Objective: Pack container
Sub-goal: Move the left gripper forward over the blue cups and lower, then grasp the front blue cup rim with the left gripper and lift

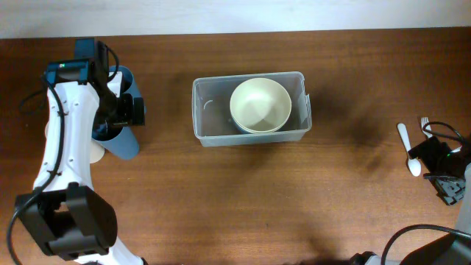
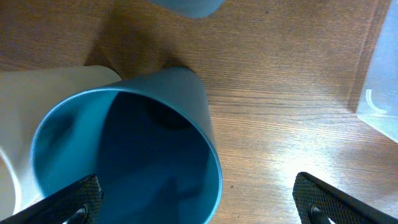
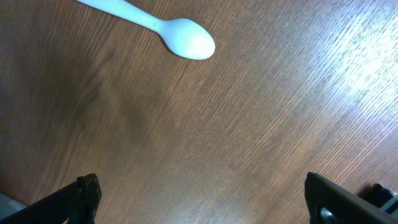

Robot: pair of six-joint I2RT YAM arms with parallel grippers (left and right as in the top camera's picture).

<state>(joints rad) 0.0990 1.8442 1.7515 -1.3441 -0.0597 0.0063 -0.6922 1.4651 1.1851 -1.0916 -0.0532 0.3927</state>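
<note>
1. Overhead: the container sits mid-way along the surface. A cream bowl is inside its right part, and its left part is bare. A blue cup stands well to the left, under the left arm. A white spoon lies far right. Judged: packing is partly done and the cup pick-up is in hand.
2. Left wrist: the left pincer is spread fully and grips nothing. The cup's mouth lies between its fingers (contact with the left finger cannot be told). The container's corner shows at the right edge. The next move calls for closing on the cup wall, lifting it, and carrying it to the bare space beside the bowl.
3. Right wrist: the right pincer is also wide open and empty, over bare surface. The spoon is near the top of the view, apart from both fingers.
</note>
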